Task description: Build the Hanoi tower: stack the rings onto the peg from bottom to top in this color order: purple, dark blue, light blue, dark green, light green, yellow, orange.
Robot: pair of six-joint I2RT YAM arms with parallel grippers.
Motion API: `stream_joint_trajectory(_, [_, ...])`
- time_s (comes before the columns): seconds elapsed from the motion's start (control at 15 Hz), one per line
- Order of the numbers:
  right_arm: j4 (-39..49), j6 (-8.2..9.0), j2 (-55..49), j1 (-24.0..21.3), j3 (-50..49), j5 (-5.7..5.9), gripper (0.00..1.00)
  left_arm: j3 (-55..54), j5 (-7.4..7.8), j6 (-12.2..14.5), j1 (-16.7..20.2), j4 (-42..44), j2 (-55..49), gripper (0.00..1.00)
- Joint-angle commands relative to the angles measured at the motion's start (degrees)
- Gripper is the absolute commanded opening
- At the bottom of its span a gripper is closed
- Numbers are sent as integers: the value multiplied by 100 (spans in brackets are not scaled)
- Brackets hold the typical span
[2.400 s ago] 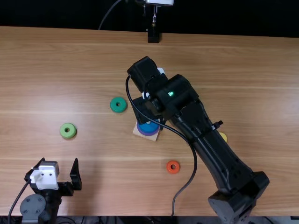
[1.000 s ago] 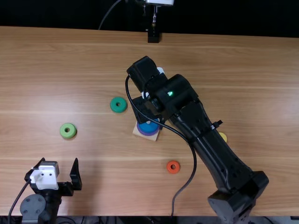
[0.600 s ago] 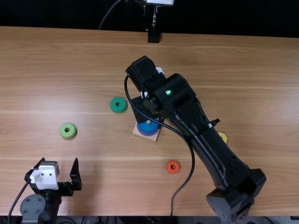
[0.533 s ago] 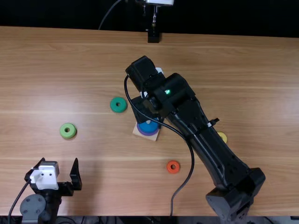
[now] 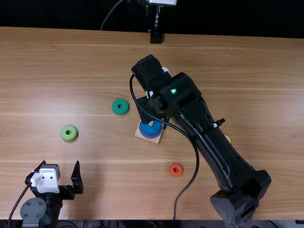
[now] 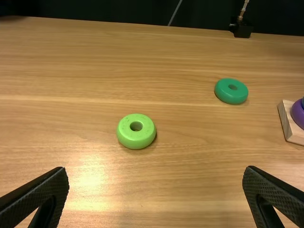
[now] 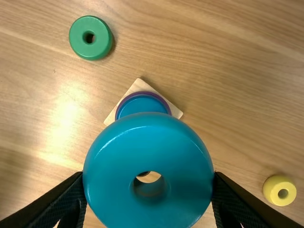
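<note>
Light blue, a glossy round ring (image 7: 114, 175) is clasped in the right tool (image 5: 148, 110), the left tool (image 5: 60, 163) wide.

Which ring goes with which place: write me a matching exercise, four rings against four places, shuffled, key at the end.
Rings
1. Light blue ring
2. Purple ring
3. Light green ring
4. Orange ring

Places
A. Loose on the table, the closest of the four to the left gripper
B. On the wooden base, under the dark blue ring
C. Loose, the closest of the four to the table's near edge
D. Between the right gripper's fingers

Pairs: 1-D, 2-B, 3-A, 4-C
</note>
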Motion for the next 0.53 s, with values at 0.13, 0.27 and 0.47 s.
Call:
stream_joint_trajectory(0.13, [32,-5,182,-57,169,54,0,-668,124,30,2,-213,-89,100])
stream_joint_trajectory(0.27, [32,-5,182,-48,160,54,0,-668,124,30,2,-213,-89,100])
stream_joint_trajectory(0.47, [21,-5,182,-13,160,54,0,-668,124,30,2,-213,-89,100])
